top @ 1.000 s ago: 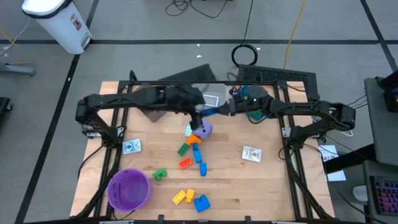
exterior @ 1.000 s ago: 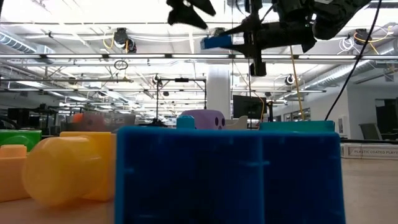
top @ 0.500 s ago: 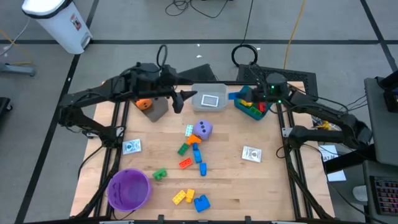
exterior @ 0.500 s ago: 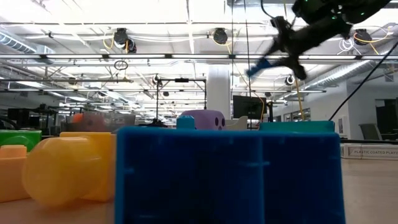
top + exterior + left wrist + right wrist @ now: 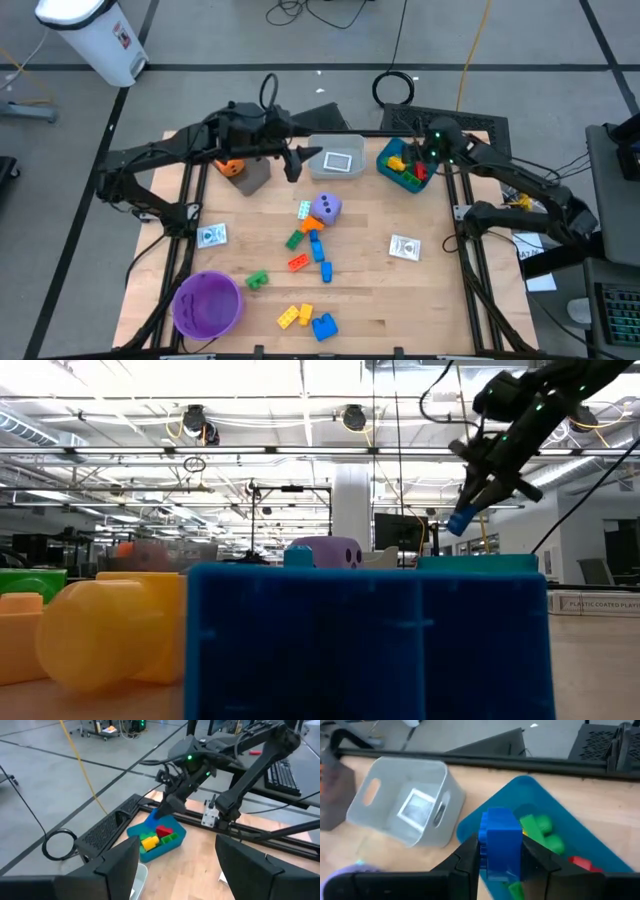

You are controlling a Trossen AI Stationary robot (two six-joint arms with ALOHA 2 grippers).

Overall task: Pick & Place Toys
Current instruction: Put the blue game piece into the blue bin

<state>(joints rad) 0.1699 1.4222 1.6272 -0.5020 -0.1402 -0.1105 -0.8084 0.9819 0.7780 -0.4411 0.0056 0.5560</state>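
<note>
**Blue brick over the teal bin**

Your right hand is gripping a blue brick between its fingers, hanging just above the teal bin at the surface's far edge. Your left hand is hovering with fingers spread and nothing in them, beside the white bin. Other bricks are lying mid-surface.

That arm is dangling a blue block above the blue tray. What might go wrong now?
The right gripper holds the blue brick above the teal bin, near its edge toward the white bin. Released there, it might bounce off the bricks already inside or clip the rim and land on the table.
</note>
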